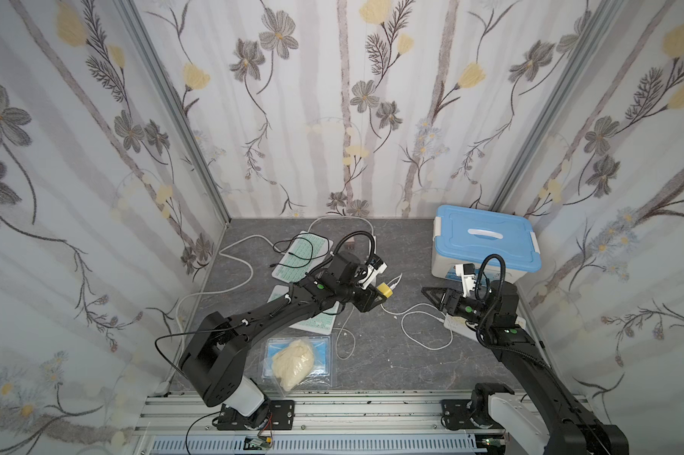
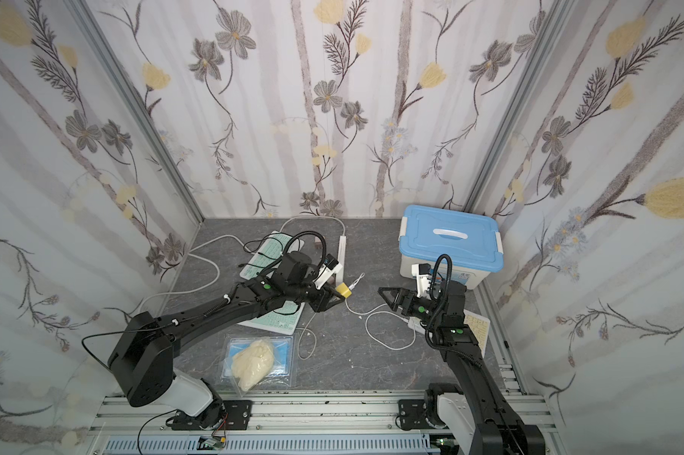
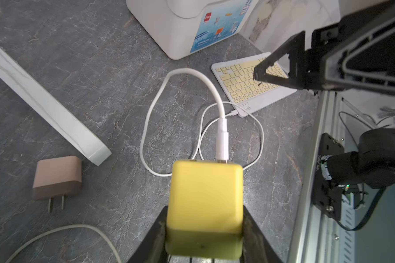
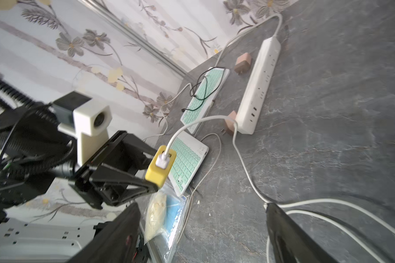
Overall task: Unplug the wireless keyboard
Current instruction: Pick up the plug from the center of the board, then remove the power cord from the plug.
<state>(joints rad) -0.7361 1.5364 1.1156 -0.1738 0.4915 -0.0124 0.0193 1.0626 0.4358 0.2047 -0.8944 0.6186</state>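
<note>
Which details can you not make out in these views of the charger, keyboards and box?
The yellow charger, rear face: left wrist view, buried inside the left pincer.
The yellow keyboard: in both top views, mostly covered by the right arm.
The storage box, sticker print: left wrist view, too small and blurred.

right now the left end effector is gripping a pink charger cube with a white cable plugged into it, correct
No, the colour is wrong. The left end effector is gripping a yellow charger cube with a white cable plugged into it, as the left wrist view shows. The pink charger lies apart from it, ungripped.
</note>
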